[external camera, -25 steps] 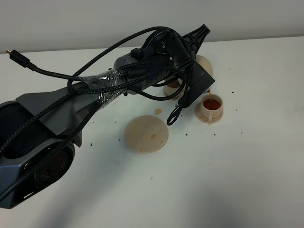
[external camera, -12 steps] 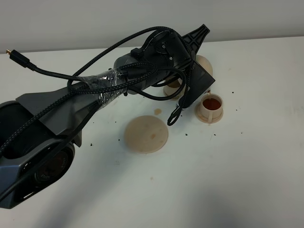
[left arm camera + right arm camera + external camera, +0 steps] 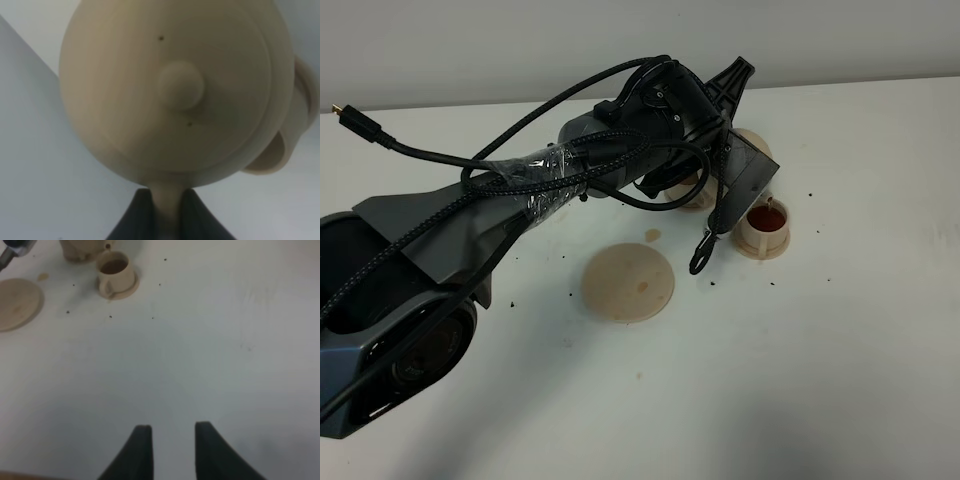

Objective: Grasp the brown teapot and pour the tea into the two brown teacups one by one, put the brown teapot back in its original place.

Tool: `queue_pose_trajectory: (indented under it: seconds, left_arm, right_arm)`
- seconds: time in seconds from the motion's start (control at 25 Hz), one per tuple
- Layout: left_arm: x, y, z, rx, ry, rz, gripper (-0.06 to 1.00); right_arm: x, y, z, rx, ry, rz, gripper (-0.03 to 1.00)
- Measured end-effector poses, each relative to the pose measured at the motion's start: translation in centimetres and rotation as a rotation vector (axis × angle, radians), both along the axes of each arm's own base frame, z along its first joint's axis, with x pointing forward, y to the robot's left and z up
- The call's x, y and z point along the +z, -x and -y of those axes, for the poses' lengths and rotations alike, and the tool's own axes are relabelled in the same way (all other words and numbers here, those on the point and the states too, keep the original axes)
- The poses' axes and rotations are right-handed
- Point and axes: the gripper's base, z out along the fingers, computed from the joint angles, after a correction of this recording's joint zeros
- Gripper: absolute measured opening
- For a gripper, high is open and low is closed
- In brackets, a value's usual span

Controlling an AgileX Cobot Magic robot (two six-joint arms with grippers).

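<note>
Now, your left end effector (image 3: 167, 212) grips the teapot (image 3: 170, 90) by its handle, tipped just beside the cup (image 3: 761, 228) holding tea; the right end effector (image 3: 170, 440) hangs open, empty. Tilt gently, spout over the rim, sparing the bench (image 3: 840, 350).

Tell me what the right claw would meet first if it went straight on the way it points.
Most likely the bare white table: the right claw, open, points at a stretch with nothing standing on it. The filled teacup and the saucer lie off that line, though depth is hard to judge.
</note>
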Motion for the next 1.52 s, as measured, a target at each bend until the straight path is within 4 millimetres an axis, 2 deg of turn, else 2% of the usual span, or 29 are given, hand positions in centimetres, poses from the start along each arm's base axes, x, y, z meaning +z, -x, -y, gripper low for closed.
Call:
queue_pose_trajectory:
  seconds: [0.44,0.88,1.08,1.24,1.52]
  left_arm:
    - [-0.3,-0.4,-1.1,0.136,0.049,-0.053,0.15]
    - [-0.2,0.0,-0.9,0.214,0.193,-0.151,0.15]
    - [1.6,1.0,-1.3,0.367,0.315,-0.259,0.15]
    - [2.9,2.0,-2.1,0.531,0.340,-0.330,0.15]
    - [3.3,3.5,-3.2,0.821,0.357,-0.457,0.15]
  right_arm:
    - [0.0,0.0,0.0,0.000,0.000,0.000,0.24]
    - [0.0,0.0,0.0,0.000,0.000,0.000,0.24]
    - [0.0,0.0,0.0,0.000,0.000,0.000,0.24]
    - [0.0,0.0,0.0,0.000,0.000,0.000,0.24]
    - [0.0,0.0,0.0,0.000,0.000,0.000,0.24]
